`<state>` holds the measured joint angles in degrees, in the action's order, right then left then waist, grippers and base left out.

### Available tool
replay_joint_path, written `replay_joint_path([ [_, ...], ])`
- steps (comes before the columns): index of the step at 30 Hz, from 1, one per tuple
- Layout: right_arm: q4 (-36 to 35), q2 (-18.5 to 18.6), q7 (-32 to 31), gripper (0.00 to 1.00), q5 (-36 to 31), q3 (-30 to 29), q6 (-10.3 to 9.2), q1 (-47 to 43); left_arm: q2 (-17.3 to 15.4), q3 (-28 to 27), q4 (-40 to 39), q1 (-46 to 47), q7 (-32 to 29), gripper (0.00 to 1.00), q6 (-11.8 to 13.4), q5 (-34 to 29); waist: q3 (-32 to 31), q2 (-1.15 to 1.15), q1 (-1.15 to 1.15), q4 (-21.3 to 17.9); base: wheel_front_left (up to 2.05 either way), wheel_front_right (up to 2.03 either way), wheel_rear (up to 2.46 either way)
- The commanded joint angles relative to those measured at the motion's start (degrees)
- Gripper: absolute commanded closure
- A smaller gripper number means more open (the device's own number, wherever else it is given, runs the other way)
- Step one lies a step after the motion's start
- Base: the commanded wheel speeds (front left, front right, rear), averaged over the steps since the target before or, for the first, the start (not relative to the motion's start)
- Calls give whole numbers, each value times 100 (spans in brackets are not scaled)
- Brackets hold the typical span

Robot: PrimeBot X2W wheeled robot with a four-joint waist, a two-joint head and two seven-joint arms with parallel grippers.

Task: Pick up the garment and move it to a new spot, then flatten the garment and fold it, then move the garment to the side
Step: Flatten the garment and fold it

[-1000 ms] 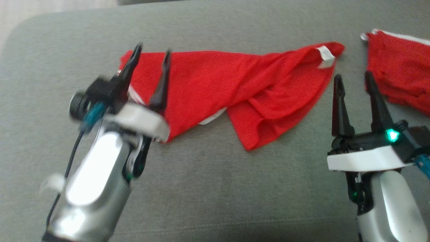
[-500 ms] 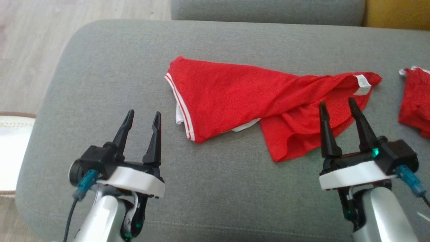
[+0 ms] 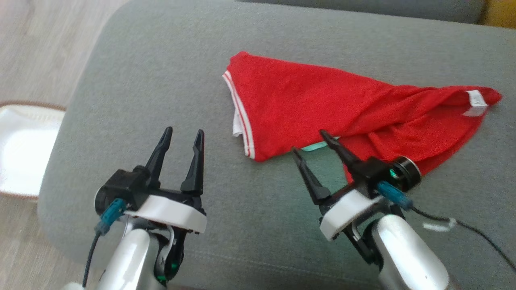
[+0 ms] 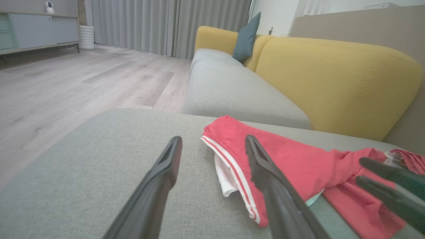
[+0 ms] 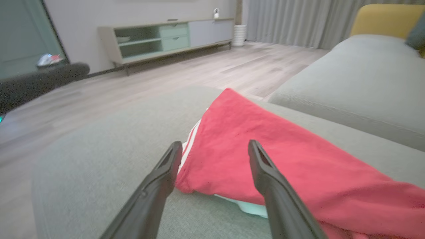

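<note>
Where the two arms rise from the bottom of the head view, both grippers are seen with fingers spread wide and nothing held. The left gripper (image 3: 184, 130) is poised over bare cushion (image 3: 161, 72), just short of the garment (image 3: 322, 100). The right gripper (image 3: 309, 141) is angled toward the garment's near edge, with one fingertip overlapping the red cloth; whether contact is made cannot be told. A black cable (image 3: 463, 230) is trailed from the right wrist across the cushion.

The garment is laid across the middle of the cushion in a rough triangle, wide at the left and narrowed to the right, where a small white label (image 3: 473, 104) is shown. Its red fabric is finely textured, edged at the left hem with two white stripes. A white lining is exposed along the near edge, and loose folds are gathered toward the right.

The cushion is broad and round-cornered, covered in a coarse grey weave, with a stitched seam along its near side. To its left, a white object (image 3: 24, 149) with a brown rim is partly seen on a pale wood-plank floor (image 3: 40, 40).

Farther off, in the wrist views, a grey sofa seat (image 4: 232, 89) is backed by mustard-yellow padding (image 4: 332, 76), with a teal pillow (image 4: 245, 39) propped on it. Grey curtains (image 4: 166, 23) are hung beyond, and a low sideboard (image 5: 166, 36) with pale green and grey fronts is set against the wall.
</note>
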<state>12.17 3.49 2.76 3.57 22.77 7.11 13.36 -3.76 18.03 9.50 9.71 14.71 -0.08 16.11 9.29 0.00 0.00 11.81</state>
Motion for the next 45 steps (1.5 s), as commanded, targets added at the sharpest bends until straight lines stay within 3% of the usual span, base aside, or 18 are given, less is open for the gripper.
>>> replay_joint_path([
  [1,6,100,-105,0,86,305,37,345,-1,-211,-149,287,29,0,-49,-86,189,0,0,214,0,0,0],
  [9,1054,622,-277,0,560,1494,37,1223,76,-204,-11,420,29,0,-164,-45,480,0,0,746,0,0,0],
  [15,1593,817,-178,0,602,1970,37,1619,86,-155,4,447,29,0,-138,107,595,0,0,988,0,0,0],
  [28,2755,602,147,0,262,1927,37,2104,88,48,-90,542,29,0,48,387,881,0,0,1242,0,0,0],
  [29,2889,556,178,89,247,1924,37,2159,88,54,-93,547,29,0,66,399,904,0,0,1233,0,0,0],
  [30,2951,537,206,100,229,1914,37,2186,88,50,-92,546,29,0,76,402,905,0,0,1217,0,0,0],
  [39,3172,273,733,100,181,1776,37,2321,88,-105,-27,533,29,0,35,268,680,0,0,805,0,0,0],
  [45,2599,209,1031,100,187,1546,37,2386,88,-174,-58,479,29,0,9,171,436,0,0,505,0,0,0],
])
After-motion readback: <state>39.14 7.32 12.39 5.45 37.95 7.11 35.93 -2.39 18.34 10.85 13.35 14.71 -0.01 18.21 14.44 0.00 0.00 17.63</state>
